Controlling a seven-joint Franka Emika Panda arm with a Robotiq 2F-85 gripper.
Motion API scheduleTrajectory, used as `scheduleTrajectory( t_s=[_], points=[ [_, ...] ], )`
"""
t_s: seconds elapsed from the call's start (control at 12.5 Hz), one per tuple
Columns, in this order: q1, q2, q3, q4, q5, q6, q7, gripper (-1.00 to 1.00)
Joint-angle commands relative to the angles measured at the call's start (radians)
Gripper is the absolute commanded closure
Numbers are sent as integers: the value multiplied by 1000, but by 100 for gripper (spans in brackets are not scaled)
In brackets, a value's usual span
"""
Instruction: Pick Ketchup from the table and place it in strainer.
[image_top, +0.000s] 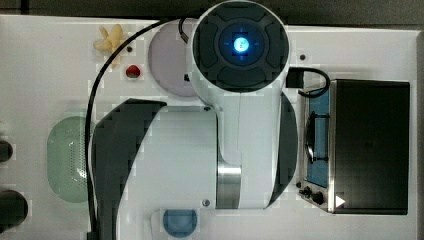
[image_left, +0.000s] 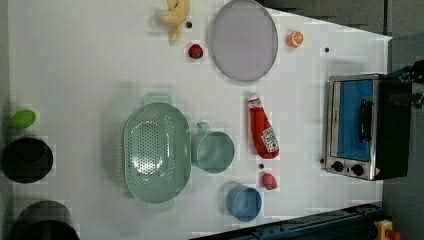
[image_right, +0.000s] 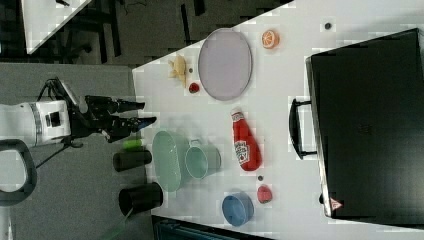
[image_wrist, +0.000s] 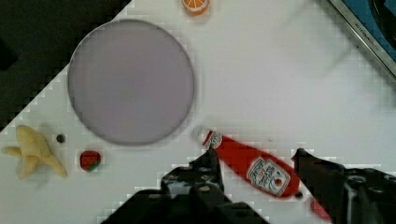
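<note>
1. Ketchup (image_left: 263, 131) lies flat on the table (image_left: 75, 75), between the teal cup (image_left: 215, 151) and the toaster oven (image_left: 362, 126) in the left view.
2. Strainer (image_left: 156, 152) sits touching the cup's other side.
3. Gripper (image_wrist: 254, 175): fingers (image_wrist: 208, 169) spread wide, holding nothing, well above the bottle.
4. In the top view the arm hides the Ketchup and part of the strainer.

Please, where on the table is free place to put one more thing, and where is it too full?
In the left view, the widest bare patch lies on the left view's left, between the banana above and the strainer below. Another lies between the grey plate and the toaster oven. Crowded: strainer, teal cup, Ketchup and blue cup sit close.
</note>
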Motion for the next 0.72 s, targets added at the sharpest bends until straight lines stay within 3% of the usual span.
scheduleTrajectory(
  t_s=[0.08,0.24,0.72],
  points=[
    [-103,-145,48,-97,28,-123,34,-59],
    [-100,-141,51,-139,28,-113,25,-100],
    [-87,-119,95,-337,28,23,-264,-100]
  ],
)
